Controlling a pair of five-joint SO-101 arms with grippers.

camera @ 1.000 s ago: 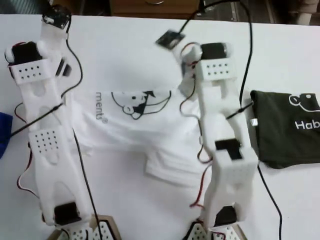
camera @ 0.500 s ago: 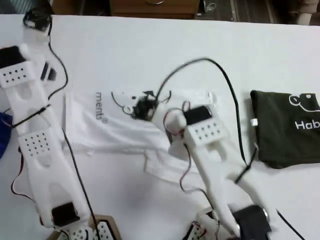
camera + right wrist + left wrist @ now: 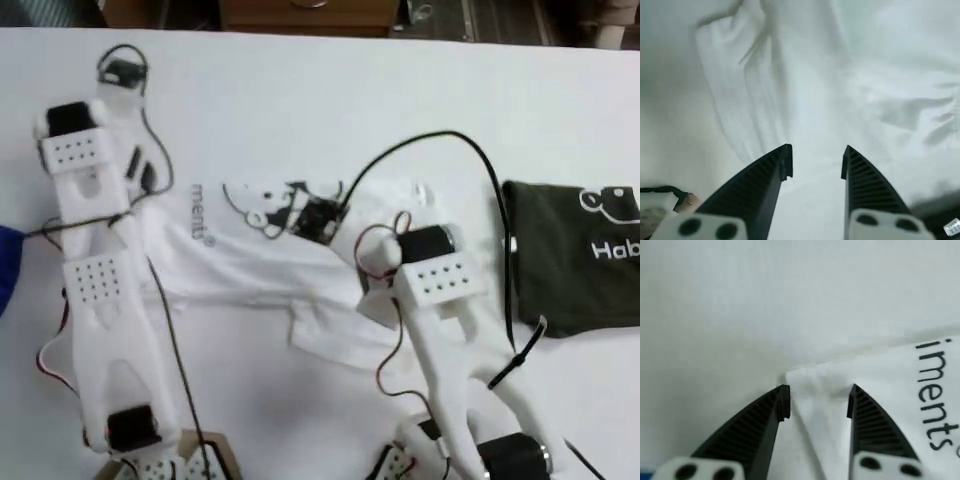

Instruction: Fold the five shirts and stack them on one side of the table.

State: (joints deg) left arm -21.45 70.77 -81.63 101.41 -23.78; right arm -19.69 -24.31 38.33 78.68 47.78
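Note:
A white shirt (image 3: 250,255) with a dark print lies spread and partly folded in the middle of the table. In the left wrist view its corner (image 3: 815,382) lies between the fingers of my open left gripper (image 3: 815,402). In the high view that gripper (image 3: 143,183) sits at the shirt's left edge. My right gripper (image 3: 375,285) hovers over the shirt's right part, open, with wrinkled white cloth (image 3: 805,90) beneath it (image 3: 815,160). A folded dark shirt (image 3: 575,255) lies at the right.
A blue item (image 3: 6,265) shows at the table's left edge. Black cables loop from both arms over the white shirt. The dark shirt's corner (image 3: 940,212) lies close beside the right gripper. Bare white table (image 3: 300,110) stretches along the far side.
The right arm has pulled back from the far side and now hangs over the white shirt's right part. The left arm swung out left, then returned to the shirt's left corner.

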